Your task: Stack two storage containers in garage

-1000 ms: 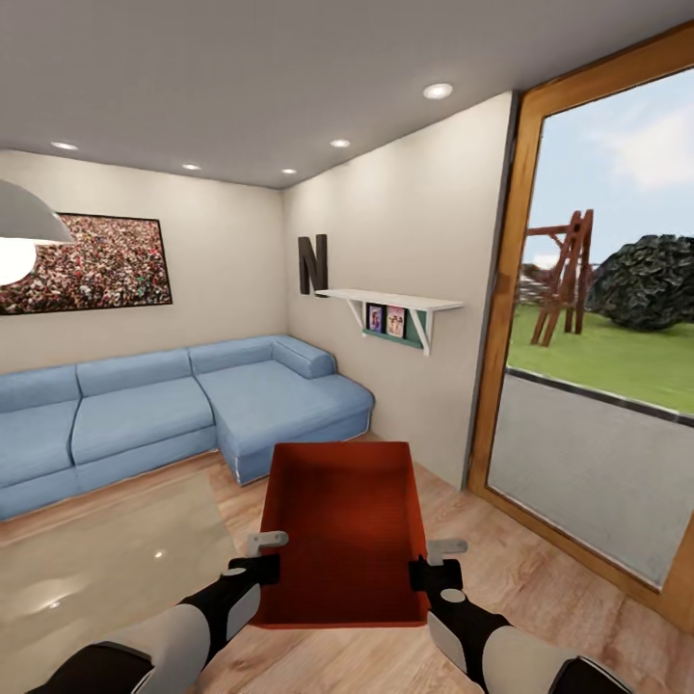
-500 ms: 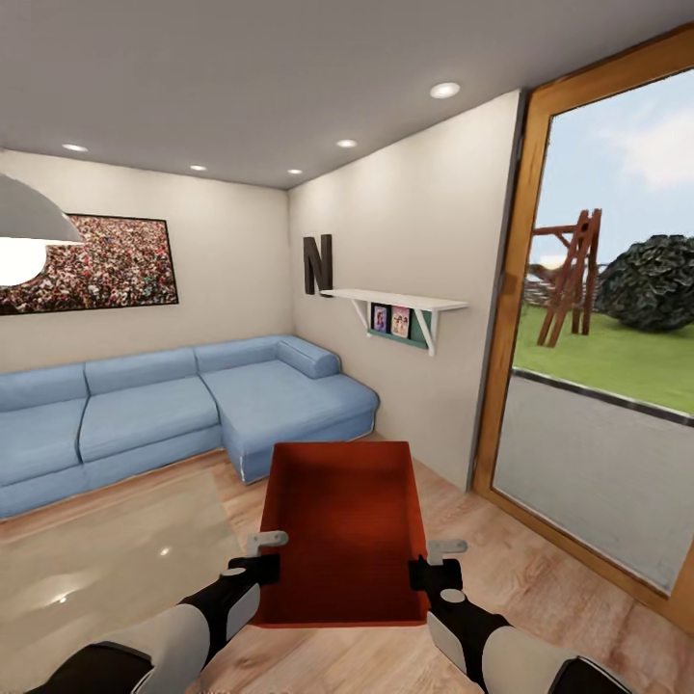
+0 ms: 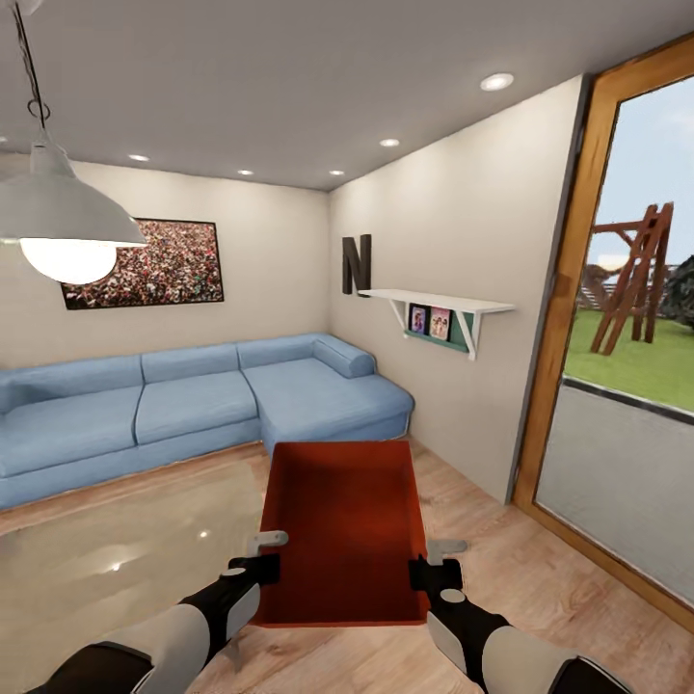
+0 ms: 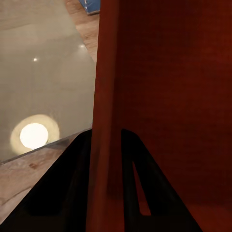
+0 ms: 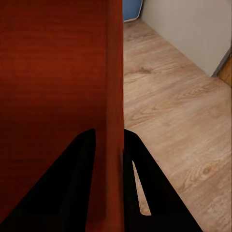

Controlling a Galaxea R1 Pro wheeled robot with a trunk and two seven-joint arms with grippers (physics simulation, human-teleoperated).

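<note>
Orange-red container (image 3: 347,525): I am carrying it, stiff, probably light.
Hold: left gripper (image 3: 258,569), right gripper (image 3: 424,574) each clamping a side wall.

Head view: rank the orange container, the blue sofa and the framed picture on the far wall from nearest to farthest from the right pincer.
1. Orange container: its wall is clamped in the right pincer.
2. Blue sofa: ahead and to the left, across the wood floor.
3. Framed picture: on the far wall, above the sofa.
</note>
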